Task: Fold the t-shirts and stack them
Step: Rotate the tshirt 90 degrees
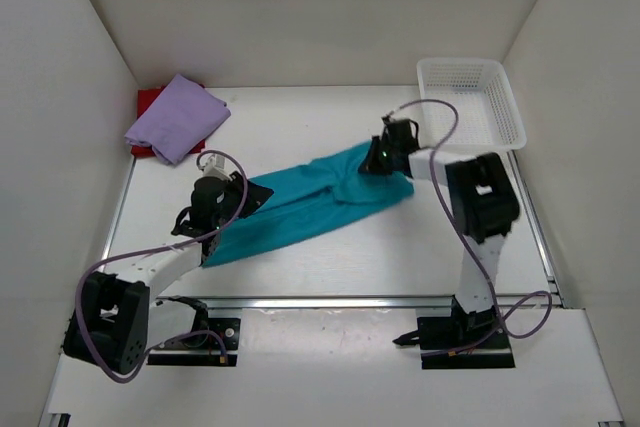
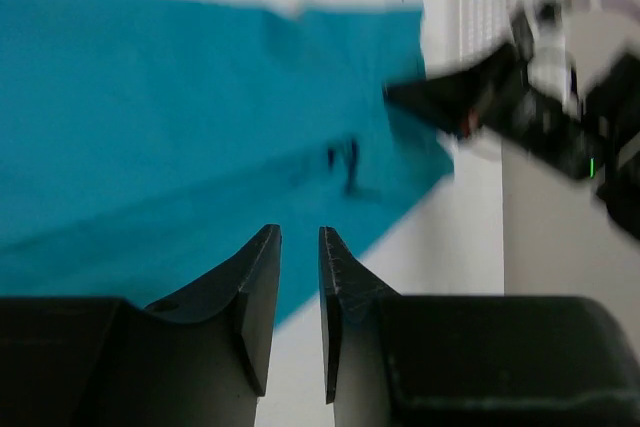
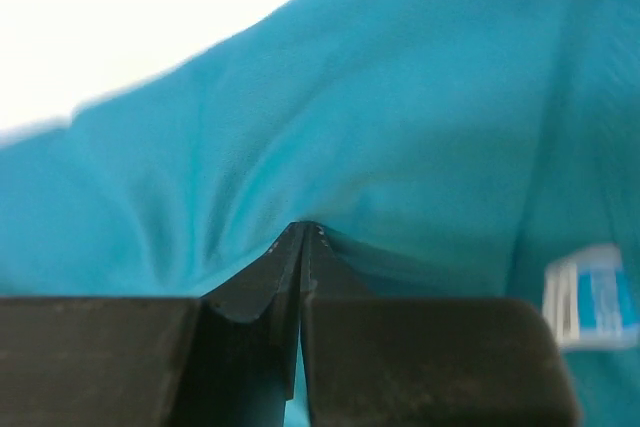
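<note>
**Ann:** White walls on three sides of a pale table [image 1: 300, 142], and the biggest thing on it is the teal shirt [image 1: 300, 212], a long band across the middle.

**Bo:** It runs from near left to far right. In the back-left corner the lavender shirt [image 1: 178, 117] lies folded on the red shirt [image 1: 148, 100], and the mesh basket [image 1: 500, 135] sits back right.

**Ann:** Now the arms. The right gripper [image 3: 303, 229] is at the far right end, clamped tight on teal cloth, with creases fanning out from the pinch.

**Bo:** The left gripper [image 2: 298, 232] is over the near-left end. Its jaws are a narrow slit apart, and I can't see anything pinched between them.

**Ann:** So the shirt's long axis lies gripper to gripper, and the cloth stretches ahead of the left jaws.

**Bo:** The left arm is nearer the loose end. I'd say it has to close on that end before any fold along the length.
</note>
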